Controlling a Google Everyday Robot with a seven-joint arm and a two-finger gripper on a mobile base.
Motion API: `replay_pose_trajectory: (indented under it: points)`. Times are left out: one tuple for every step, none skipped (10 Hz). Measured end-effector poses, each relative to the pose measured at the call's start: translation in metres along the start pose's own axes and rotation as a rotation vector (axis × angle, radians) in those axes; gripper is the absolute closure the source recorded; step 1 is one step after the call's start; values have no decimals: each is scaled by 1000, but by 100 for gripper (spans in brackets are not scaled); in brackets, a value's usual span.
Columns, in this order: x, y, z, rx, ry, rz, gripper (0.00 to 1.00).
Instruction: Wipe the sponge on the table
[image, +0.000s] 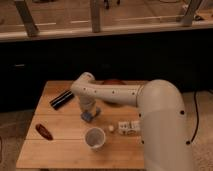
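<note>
— Near the middle of the counter (55, 152), where does the pincer (89, 110) sit?
— Low, pointing down at the sponge (88, 117).
— Gripping it?
— That cannot be told. A black bar (61, 99) lies to its picture-left, and a white cup (95, 138) stands nearer the camera.

The sponge (92, 116) is a small pad, a little left of the middle of the table (60, 147) and about midway between the near and far edges (only its near part shows). The gripper (88, 110) points down at it. The table is square, of light wooden planks.
</note>
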Motion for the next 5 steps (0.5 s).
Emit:
replay_pose_trajectory:
  points:
    - [-1,1,0,7,-1,4,96]
    - [-1,3,0,10,0,7,96]
    - [-1,4,0,9,5,12,96]
    - [-2,7,0,13,6,16,96]
    - [-4,7,0,19,6,19,96]
